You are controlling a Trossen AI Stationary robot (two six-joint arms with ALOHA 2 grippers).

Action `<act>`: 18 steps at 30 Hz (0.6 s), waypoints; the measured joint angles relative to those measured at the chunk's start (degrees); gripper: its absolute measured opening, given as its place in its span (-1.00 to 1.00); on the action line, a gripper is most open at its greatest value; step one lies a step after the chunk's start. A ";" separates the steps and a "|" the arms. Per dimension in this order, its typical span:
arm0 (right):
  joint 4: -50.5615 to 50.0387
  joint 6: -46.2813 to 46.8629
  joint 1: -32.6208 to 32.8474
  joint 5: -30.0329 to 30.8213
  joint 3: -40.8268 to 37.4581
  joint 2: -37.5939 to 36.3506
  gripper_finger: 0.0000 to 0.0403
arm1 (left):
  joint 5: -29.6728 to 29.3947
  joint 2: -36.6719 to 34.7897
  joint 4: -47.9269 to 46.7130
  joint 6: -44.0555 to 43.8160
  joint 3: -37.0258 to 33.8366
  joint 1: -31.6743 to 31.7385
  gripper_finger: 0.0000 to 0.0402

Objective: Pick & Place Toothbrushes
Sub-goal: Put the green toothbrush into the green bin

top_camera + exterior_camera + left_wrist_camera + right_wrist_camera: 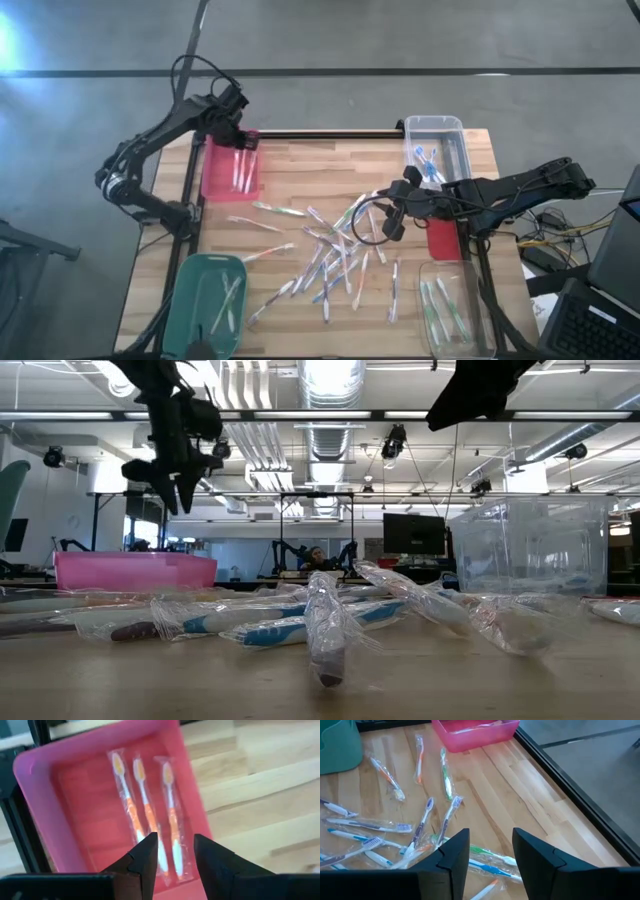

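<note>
The tabletop (pixel 300 170) carries a tangled heap of wrapped toothbrushes (pixel 335 258) at its middle, with more already sorted into the pink bin (pixel 215 172), the green bin (pixel 195 300) and two clear bins (pixel 450 140). The right claw (pixel 490 851) is held released and empty well above the heap; because the wrappers overlap, two could be lifted together or one could slip. The left claw (pixel 172 855) hangs released over the pink bin, where three brushes (pixel 147 810) could be disturbed.
</note>
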 joint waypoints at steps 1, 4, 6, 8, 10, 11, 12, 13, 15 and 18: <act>0.00 -0.02 0.00 0.02 0.00 0.00 -0.26 | 0.21 -0.62 -0.02 0.00 0.23 -0.23 -0.35; 0.02 -0.02 0.00 0.02 0.00 0.00 -0.22 | 2.80 -2.26 0.90 0.02 0.72 -1.20 -0.35; 0.01 -0.02 0.00 0.02 0.00 0.00 -0.20 | 5.34 -3.02 2.54 0.43 0.97 -2.19 -0.35; 0.02 -0.02 0.00 0.02 0.00 0.00 -0.18 | 8.22 -3.51 4.81 1.59 1.16 -3.49 -0.36; 0.02 0.01 0.00 0.02 0.00 0.00 -0.17 | 11.27 -3.87 7.56 2.89 1.18 -4.99 -0.36; 0.02 0.08 0.00 0.01 0.00 0.00 -0.16 | 13.13 -3.95 9.15 3.45 1.18 -5.88 -0.36; 0.02 0.16 0.00 0.02 0.00 0.00 -0.16 | 15.07 -3.97 10.70 3.94 1.18 -6.67 -0.36; 0.02 0.16 0.00 0.02 0.00 0.00 -0.15 | 16.75 -3.97 12.02 4.09 1.18 -7.51 -0.36; 0.04 0.16 0.00 0.01 0.00 0.00 -0.14 | 19.88 -3.97 15.19 4.15 1.18 -9.15 -0.36; 0.03 0.18 0.00 0.02 0.00 0.00 -0.13 | 22.37 -3.97 19.00 4.67 1.18 -11.70 -0.36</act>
